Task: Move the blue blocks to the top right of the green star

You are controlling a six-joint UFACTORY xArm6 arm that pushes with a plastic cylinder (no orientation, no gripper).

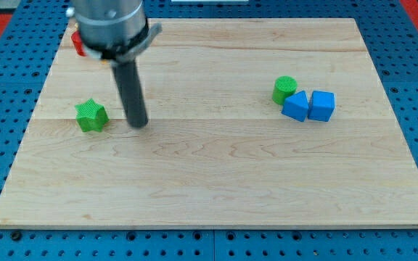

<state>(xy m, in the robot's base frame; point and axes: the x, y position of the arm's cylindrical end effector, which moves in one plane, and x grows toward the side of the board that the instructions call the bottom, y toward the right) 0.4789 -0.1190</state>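
Note:
A green star (91, 115) lies on the wooden board (216, 174) at the view's left. Two blue blocks sit side by side at the view's right: a blue block with slanted edges (294, 106) and a blue cube (321, 106), touching each other. My tip (138, 123) rests on the board just to the right of the green star, a small gap apart, and far left of the blue blocks.
A green cylinder (284, 89) stands touching the upper left of the left blue block. A red block (78, 43) shows at the board's top left, partly hidden behind the arm's housing (111, 25).

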